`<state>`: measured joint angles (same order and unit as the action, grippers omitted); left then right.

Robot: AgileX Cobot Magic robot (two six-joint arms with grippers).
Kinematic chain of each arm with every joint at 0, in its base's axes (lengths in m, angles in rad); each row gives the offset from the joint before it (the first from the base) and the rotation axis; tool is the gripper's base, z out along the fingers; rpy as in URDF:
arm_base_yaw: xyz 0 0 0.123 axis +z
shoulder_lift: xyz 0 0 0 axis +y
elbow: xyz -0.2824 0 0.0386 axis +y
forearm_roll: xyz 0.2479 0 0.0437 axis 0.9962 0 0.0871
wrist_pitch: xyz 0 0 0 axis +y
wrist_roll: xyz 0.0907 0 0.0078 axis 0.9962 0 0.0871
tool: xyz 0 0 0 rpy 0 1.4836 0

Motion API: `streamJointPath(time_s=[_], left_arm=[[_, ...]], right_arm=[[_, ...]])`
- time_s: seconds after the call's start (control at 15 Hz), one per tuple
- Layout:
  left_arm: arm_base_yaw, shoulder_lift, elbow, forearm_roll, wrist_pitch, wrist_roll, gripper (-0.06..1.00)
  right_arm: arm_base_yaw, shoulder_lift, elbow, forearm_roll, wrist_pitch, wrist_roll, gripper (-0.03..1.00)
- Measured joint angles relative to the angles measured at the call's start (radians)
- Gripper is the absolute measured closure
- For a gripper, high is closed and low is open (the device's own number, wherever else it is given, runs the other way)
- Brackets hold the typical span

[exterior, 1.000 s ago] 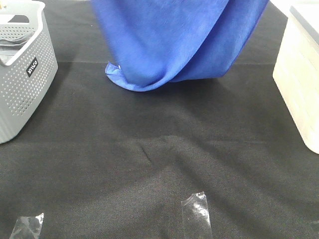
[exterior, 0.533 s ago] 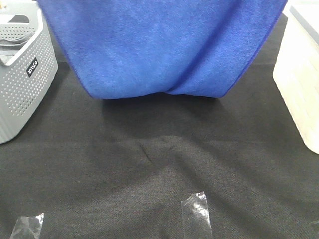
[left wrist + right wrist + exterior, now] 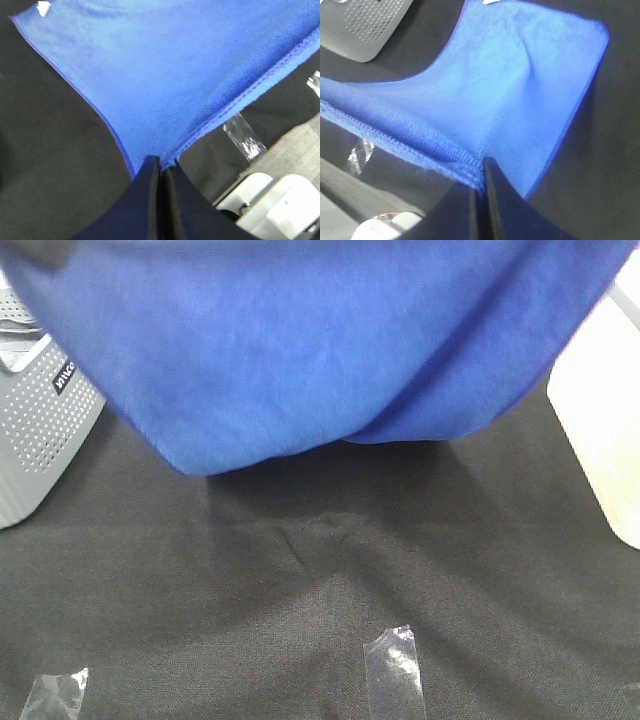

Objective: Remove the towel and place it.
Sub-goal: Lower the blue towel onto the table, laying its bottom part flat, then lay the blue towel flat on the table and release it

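A grey perforated basket point(image 3: 40, 430) was seen at the left edge of the table, partly covered by the towel point(image 3: 320, 350). The left gripper point(image 3: 160, 164) was clamped tight on one hemmed corner of the towel. The towel was held up and spread wide across the far side of the table, its lower edge sagging over the black table covering point(image 3: 300, 580), where a shadow was cast. Whether it touched could not be told. The right gripper point(image 3: 482, 167) was pinched tight on another hemmed corner. Two pieces of clear tape point(image 3: 395, 670) were stuck along the near edge. A cream box point(image 3: 600, 430) was set at the right edge.
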<state>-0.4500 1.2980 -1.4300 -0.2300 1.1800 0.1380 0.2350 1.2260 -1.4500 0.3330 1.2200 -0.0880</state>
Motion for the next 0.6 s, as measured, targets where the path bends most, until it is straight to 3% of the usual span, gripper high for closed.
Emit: streamJointPath(time_s=[0.6], left_arm=[[0.0, -0.163, 0.238, -0.132, -0.001, 0.0, 0.94]], right_arm=[[0.0, -0.219, 0.333, 0.074, -0.003, 0.06, 0.97]])
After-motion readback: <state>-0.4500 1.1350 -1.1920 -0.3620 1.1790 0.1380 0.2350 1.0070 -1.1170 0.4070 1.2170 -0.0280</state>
